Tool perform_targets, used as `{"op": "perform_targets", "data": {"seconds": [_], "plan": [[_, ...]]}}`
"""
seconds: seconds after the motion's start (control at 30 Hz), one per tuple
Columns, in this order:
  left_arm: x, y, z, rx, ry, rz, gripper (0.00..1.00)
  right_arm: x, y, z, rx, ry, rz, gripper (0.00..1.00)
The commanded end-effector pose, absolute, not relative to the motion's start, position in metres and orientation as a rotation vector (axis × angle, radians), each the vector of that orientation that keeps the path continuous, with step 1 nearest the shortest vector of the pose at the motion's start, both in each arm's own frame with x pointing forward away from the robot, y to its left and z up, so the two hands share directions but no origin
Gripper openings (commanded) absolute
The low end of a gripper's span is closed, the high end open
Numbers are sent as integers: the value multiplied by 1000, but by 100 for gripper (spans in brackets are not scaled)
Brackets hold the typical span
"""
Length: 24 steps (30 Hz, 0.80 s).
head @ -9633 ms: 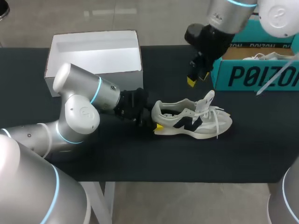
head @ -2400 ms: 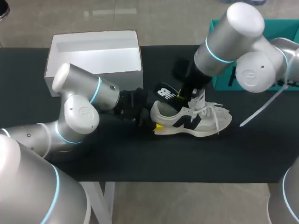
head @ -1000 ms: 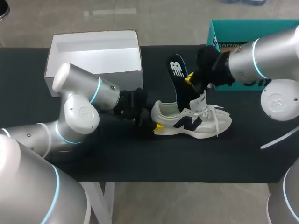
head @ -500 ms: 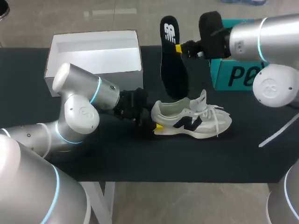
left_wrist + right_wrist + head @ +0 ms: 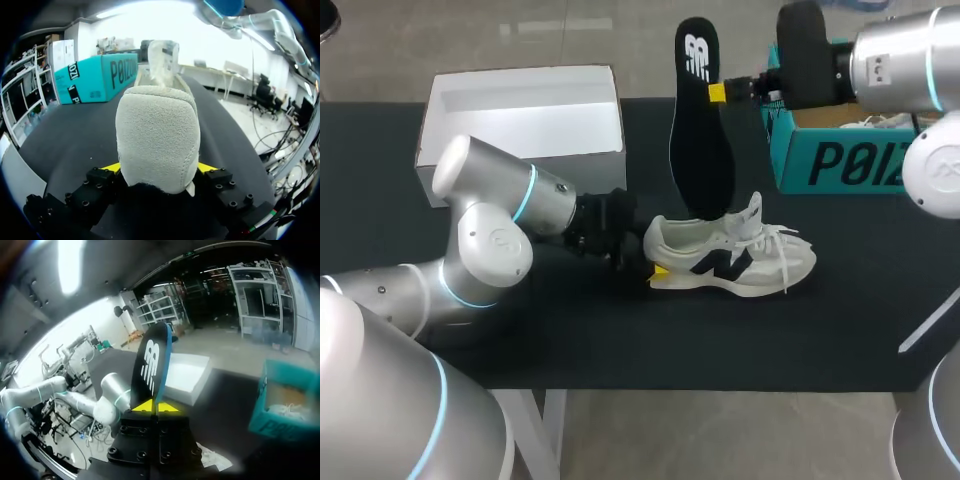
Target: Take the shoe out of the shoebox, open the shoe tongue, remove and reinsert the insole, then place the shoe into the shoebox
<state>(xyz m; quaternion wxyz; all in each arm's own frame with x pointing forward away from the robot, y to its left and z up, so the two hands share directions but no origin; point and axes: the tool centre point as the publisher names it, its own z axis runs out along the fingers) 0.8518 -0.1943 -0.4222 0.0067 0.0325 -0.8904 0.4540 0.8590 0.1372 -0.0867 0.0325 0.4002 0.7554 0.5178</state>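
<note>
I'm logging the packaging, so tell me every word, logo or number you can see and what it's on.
On the teal shoebox: large dark brand lettering across its side, cut off at the view's edge; not read out.
On the insole, held by the right gripper: a white brand logo near its upper end; not read out.
On the shoe: a dark emblem on its side.
On the white box: no print visible.

Robotics laboratory. Two grey jointed arms with glowing blue rings, the left arm [image 5: 490,235] and the right arm [image 5: 895,65], stand at a black-covered table [image 5: 520,330]. The goods at hand are plain everyday items: a shoe [image 5: 740,262], a black insole [image 5: 700,150], a teal shoebox [image 5: 860,160] and a white box [image 5: 520,115].
</note>
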Motion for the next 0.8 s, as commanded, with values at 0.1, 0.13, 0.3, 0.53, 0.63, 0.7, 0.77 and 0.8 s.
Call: {"op": "perform_targets", "data": {"seconds": [0.1,0.13,0.3,0.53,0.63,0.7,0.77,0.8], "plan": [[851,-195,-423,102,-2785,1421,0,851,126,-82,1233,2329,1590,0],[851,-195,-423,102,-2785,1421,0,851,126,-82,1233,2329,1590,0],[851,-195,-423,102,-2785,1421,0,850,124,-73,1233,2269,1653,0],[851,-195,-423,102,-2785,1421,0,812,107,-17,1061,2110,1740,0],[851,-195,-423,102,-2785,1421,0,798,105,-6,1118,2163,1648,0],[851,-195,-423,102,-2785,1421,0,787,105,-1,1138,2224,1624,0],[851,-195,-423,102,-2785,1421,0,779,104,0,1200,2283,1575,0],[851,-195,-423,102,-2785,1421,0,774,103,0,1202,2314,1567,0]]}}
